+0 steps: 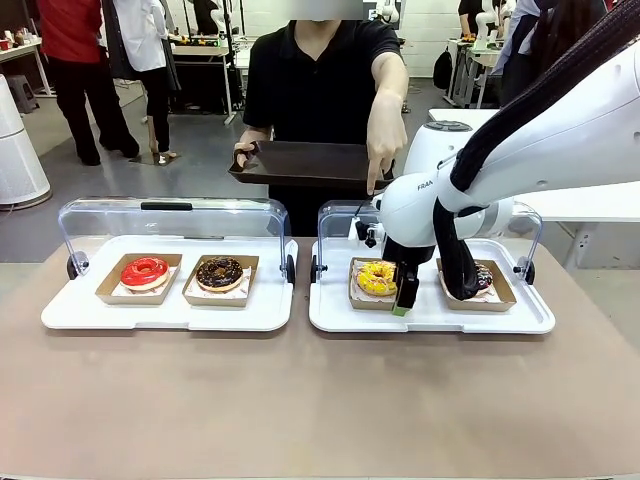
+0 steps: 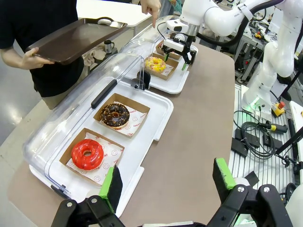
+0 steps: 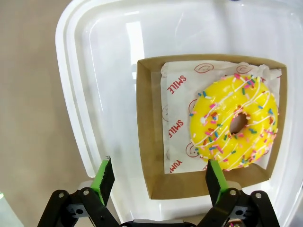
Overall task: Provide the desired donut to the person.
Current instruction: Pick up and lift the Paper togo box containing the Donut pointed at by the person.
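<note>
The person in a black T-shirt holds a dark brown tray (image 1: 300,165) in one hand. The other hand (image 1: 377,170) points a finger down at the yellow sprinkled donut (image 1: 376,277) (image 3: 234,123). That donut lies in a cardboard box (image 3: 151,142) on the right white tray (image 1: 430,315). My right gripper (image 1: 398,290) (image 3: 159,176) hangs open just above the box's edge, one finger over the white tray, the other near the donut. My left gripper (image 2: 168,177) is open and holds nothing, above the table near the left tray.
The left white tray (image 1: 170,315) holds a red donut (image 1: 145,271) and a chocolate donut (image 1: 219,273) in boxes, its clear lid (image 1: 170,215) raised. A dark donut (image 1: 484,277) sits half hidden behind my right arm's cable. Bare table lies in front.
</note>
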`<state>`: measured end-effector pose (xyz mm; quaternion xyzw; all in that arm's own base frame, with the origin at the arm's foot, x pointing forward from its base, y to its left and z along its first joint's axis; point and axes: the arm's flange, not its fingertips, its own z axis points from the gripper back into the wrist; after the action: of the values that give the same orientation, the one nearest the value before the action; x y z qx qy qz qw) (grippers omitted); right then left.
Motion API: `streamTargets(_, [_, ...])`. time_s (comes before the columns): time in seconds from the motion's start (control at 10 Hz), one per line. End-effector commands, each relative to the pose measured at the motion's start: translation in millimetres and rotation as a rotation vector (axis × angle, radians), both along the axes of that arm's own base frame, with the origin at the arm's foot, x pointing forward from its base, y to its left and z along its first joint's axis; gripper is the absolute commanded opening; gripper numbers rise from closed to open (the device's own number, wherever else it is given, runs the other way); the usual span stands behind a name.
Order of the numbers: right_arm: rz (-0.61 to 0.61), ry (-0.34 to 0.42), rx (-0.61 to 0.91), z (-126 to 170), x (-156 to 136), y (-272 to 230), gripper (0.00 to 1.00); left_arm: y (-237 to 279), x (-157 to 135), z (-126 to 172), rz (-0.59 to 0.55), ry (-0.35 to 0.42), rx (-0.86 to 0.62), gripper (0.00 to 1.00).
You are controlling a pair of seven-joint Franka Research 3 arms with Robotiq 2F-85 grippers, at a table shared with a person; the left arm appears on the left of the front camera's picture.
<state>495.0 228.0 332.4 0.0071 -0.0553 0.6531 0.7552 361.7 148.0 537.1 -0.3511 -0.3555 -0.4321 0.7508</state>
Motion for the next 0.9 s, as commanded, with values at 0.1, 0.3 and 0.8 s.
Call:
streamTargets(0.1, [-0.024,-0.002,-0.041,-1.5,-5.6,-2.6,1.00,1.1,-0.1,0.8,-0.005,-0.016,-0.014,1.00])
streamTargets(0.3, [-0.032,-0.005,-0.045,-2.1,-3.9,-4.3,1.00,1.1,-0.1,0.8,-0.005,-0.016,-0.014,1.00])
streamTargets(0.8, [-0.061,0.018,-0.057,-3.3,-1.8,-9.4,1.00,1.1,-0.1,0.8,-0.005,-0.016,-0.014,1.00])
